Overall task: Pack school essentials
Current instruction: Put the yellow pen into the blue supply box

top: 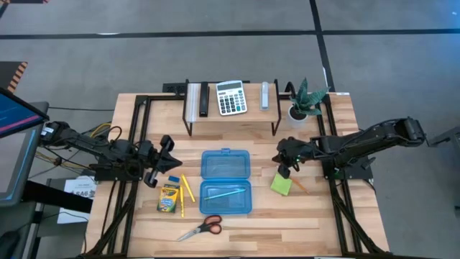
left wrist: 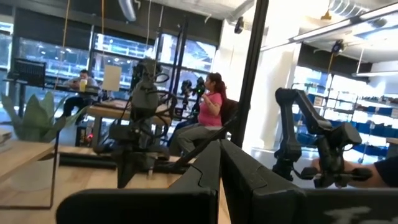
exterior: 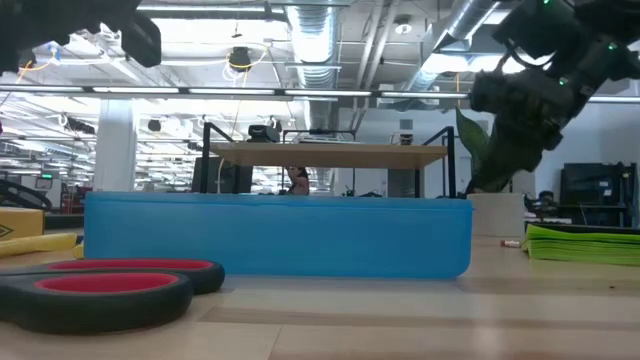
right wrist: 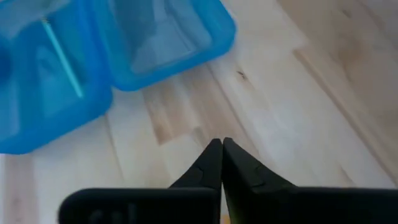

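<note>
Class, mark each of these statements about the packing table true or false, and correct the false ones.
1. The blue case lies open on the table. True.
2. The scissors are inside the blue case. False: they lie on the table in front of it, beside its front left corner.
3. The right gripper has its fingers shut, with nothing between them. True.
4. The calculator sits on the raised shelf at the back. True.
5. The sticky-note pad lies left of the case. False: it lies to its right, below the right gripper.
6. The left gripper holds the crayon box. False: it is shut on nothing; the box lies on the table.
</note>
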`<state>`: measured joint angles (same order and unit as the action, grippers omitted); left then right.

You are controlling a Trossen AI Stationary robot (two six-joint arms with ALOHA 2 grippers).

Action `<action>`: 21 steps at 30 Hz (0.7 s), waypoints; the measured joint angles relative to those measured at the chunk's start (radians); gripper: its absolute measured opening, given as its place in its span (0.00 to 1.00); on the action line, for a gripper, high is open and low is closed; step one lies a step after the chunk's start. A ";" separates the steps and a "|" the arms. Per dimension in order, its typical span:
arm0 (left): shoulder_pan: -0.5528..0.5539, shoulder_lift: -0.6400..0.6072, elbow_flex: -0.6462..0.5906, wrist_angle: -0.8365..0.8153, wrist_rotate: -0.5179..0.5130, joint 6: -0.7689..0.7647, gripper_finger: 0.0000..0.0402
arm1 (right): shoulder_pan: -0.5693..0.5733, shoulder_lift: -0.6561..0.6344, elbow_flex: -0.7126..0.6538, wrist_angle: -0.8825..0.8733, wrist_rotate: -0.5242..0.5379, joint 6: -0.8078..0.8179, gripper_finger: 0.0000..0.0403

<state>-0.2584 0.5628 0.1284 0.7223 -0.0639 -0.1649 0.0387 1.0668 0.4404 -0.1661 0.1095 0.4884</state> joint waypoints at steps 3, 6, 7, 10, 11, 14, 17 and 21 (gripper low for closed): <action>0.000 0.000 0.000 0.016 0.000 0.001 0.00 | 0.000 0.000 0.000 0.016 -0.036 0.000 0.14; 0.000 0.000 0.000 0.034 0.007 0.004 0.00 | 0.000 0.000 0.000 0.026 -0.059 0.000 0.18; 0.000 -0.001 0.000 0.036 0.011 0.009 0.00 | 0.000 0.000 0.000 0.025 -0.063 0.000 0.19; 0.000 0.000 0.000 0.032 0.016 0.025 0.00 | 0.000 -0.001 0.000 0.025 -0.069 0.000 0.21; 0.000 0.000 0.000 0.033 0.016 0.025 0.00 | 0.000 -0.001 0.000 0.025 -0.075 0.000 0.21; 0.000 0.000 0.000 0.033 0.016 0.030 0.00 | 0.000 -0.001 0.000 0.025 -0.086 0.000 0.22; 0.000 0.000 0.000 0.033 0.016 0.025 0.00 | 0.000 -0.001 0.000 0.025 -0.088 0.000 0.22; 0.000 0.000 0.000 0.033 0.016 -0.005 0.00 | 0.000 -0.001 0.000 0.025 -0.088 0.000 0.22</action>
<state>-0.2584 0.5625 0.1287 0.7551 -0.0483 -0.1702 0.0387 1.0657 0.4404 -0.1409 0.0217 0.4884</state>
